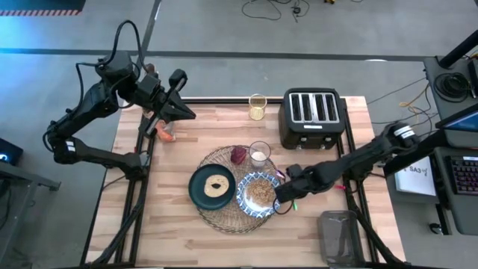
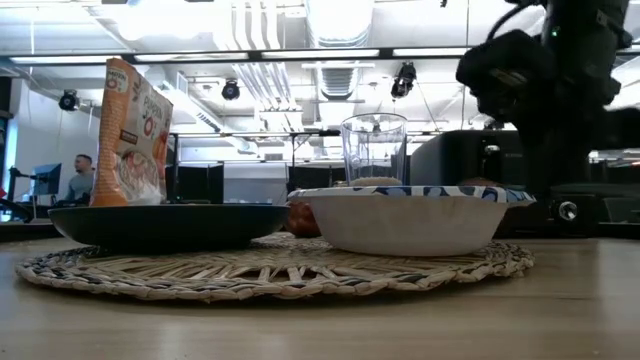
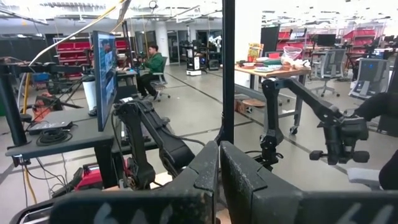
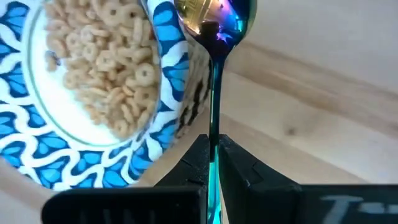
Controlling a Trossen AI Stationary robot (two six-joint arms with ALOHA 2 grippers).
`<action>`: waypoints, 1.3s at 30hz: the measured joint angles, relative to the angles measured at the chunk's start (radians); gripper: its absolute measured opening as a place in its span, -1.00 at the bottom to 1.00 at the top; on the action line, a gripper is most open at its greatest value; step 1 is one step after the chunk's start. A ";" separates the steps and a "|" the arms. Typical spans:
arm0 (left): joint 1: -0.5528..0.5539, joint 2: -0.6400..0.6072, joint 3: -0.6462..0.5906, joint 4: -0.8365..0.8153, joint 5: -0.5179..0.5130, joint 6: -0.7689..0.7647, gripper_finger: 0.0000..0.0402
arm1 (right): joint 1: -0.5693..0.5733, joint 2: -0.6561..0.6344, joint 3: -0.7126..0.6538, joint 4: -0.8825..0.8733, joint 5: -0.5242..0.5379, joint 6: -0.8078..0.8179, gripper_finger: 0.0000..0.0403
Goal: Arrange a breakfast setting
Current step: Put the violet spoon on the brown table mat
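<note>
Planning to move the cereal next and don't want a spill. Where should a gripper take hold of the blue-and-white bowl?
Probably the bowl's rim, pinched from above on the edge facing the table front: it stands upright and full of cereal, the plate crowds its left, and the right gripper holding the spoon crowds its right.

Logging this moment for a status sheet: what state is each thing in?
Bowl: on the mat, full of cereal.
Plate: on the mat, food on it.
Glass: upright at the mat's edge.
Spoon: held beside the bowl.
Right gripper: shut on the spoon.
Left gripper: shut, empty, raised.
Toaster: slots empty.
</note>
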 joint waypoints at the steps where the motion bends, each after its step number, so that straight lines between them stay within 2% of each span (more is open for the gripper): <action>1: 0.000 0.000 0.000 0.000 0.000 0.000 -1.00 | 0.000 -0.012 -0.026 0.039 0.001 0.007 -0.95; 12: 0.000 0.000 0.000 -0.002 0.000 0.000 -1.00 | 0.000 -0.104 -0.291 0.439 0.001 0.104 -0.96; 20: 0.000 0.000 0.000 -0.005 0.000 0.000 -1.00 | 0.000 -0.108 -0.428 0.694 0.021 0.142 -0.96; 33: 0.000 0.000 0.000 -0.008 0.000 0.000 -1.00 | 0.000 -0.108 -0.452 0.750 0.054 0.098 -0.96; 39: 0.000 0.000 0.000 -0.008 0.000 -0.009 -1.00 | 0.001 -0.108 -0.451 0.902 0.072 -0.027 -0.96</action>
